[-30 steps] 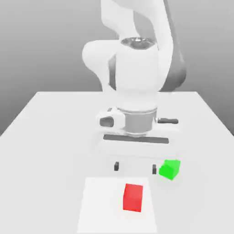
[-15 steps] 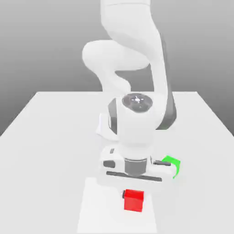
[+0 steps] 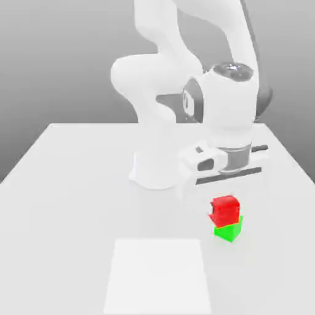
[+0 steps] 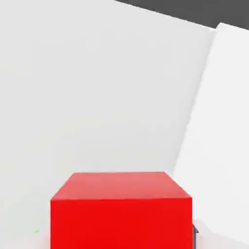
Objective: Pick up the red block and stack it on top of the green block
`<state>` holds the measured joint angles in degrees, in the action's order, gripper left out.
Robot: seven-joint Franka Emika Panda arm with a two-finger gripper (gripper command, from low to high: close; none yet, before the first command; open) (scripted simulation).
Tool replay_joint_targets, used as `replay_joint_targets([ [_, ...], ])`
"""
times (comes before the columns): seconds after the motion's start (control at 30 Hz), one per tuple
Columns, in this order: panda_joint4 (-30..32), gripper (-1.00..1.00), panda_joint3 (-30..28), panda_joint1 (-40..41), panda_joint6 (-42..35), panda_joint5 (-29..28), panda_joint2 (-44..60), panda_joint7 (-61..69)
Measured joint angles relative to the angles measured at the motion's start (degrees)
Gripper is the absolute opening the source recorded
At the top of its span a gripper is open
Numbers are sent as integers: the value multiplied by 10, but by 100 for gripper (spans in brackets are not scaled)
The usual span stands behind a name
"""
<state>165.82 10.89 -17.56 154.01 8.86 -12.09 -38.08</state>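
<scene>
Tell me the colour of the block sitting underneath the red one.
Bright green: the green block, seen best in the exterior view.

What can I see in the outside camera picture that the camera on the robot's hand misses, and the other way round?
The exterior view takes in the white arm, the green block under the red block, and the paler square patch on the table nearer the camera. The hand view gives a close look at the red block's top and one side face, with a dark strip of background beyond the table's far edge. Both share the red block and the pale table surface.
</scene>
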Motion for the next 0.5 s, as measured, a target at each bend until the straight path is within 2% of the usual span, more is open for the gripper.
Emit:
replay_joint_targets([
  [0.13, 42, -100, 16, -50, -5, -2, -45, 61],
  [0.4, 45, -100, 33, -27, 130, -68, 88, 27],
  [0.43, 44, 100, 30, -25, 147, -80, 105, 20],
  [0.5, 44, 100, 30, -24, 147, -80, 105, 20],
])
